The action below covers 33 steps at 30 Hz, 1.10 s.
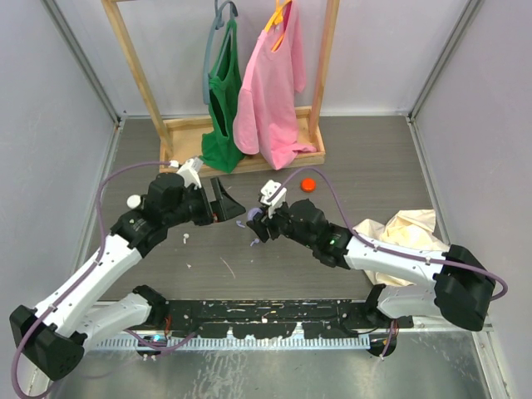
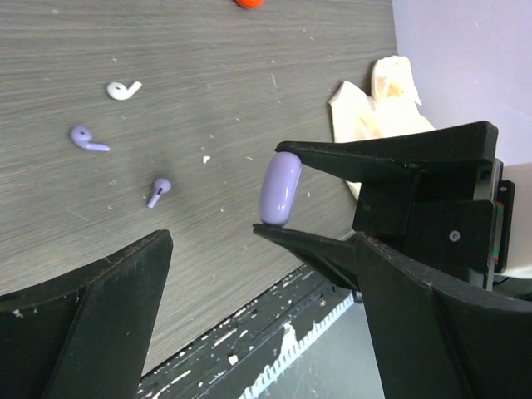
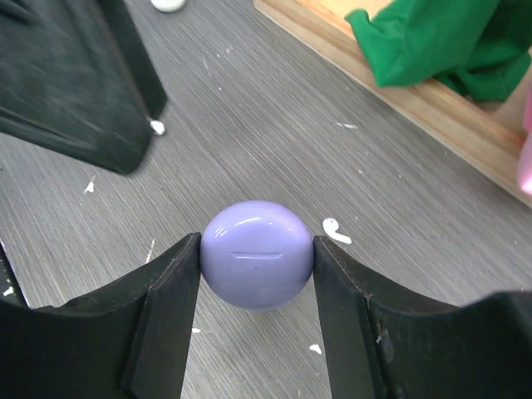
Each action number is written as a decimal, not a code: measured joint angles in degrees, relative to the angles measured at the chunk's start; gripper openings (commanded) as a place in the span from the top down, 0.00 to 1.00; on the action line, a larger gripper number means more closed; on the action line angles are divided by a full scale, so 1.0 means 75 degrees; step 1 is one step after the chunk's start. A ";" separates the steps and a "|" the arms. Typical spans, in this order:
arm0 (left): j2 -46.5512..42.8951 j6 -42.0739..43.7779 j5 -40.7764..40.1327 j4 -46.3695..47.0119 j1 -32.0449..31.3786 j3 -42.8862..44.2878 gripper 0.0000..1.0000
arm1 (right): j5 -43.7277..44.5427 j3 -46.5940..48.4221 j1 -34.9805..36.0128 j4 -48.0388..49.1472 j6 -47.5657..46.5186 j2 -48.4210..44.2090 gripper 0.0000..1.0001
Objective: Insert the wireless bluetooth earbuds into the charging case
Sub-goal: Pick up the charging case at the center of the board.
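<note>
The charging case is a smooth round lavender shell with a thin seam line. My right gripper is shut on its two sides and holds it well above the table. In the top view the case hangs mid-table. My left gripper stands open just left of it, nothing between its fingers. From the left wrist view the case shows edge-on, ahead of my left gripper. Two lavender earbuds lie on the table beyond it, one farther and one nearer.
A white earbud-shaped piece lies by the lavender ones. An orange cap and a white cap sit on the table. A wooden rack with green and pink garments stands behind. A cream cloth lies at the right.
</note>
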 measured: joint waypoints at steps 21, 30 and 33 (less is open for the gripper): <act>0.0522 -0.0603 0.1055 0.1408 0.0000 -0.0539 0.44 | -0.0501 -0.0323 0.0213 0.1341 -0.0423 -0.0003 0.46; 0.0618 -0.0609 0.1166 0.1620 0.0000 -0.0612 0.52 | -0.0615 -0.0393 0.0213 0.1562 -0.0423 -0.0003 0.46; 0.0618 -0.0606 0.1177 0.1652 0.0000 -0.0644 0.55 | -0.0662 -0.0408 0.0213 0.1623 -0.0425 -0.0003 0.46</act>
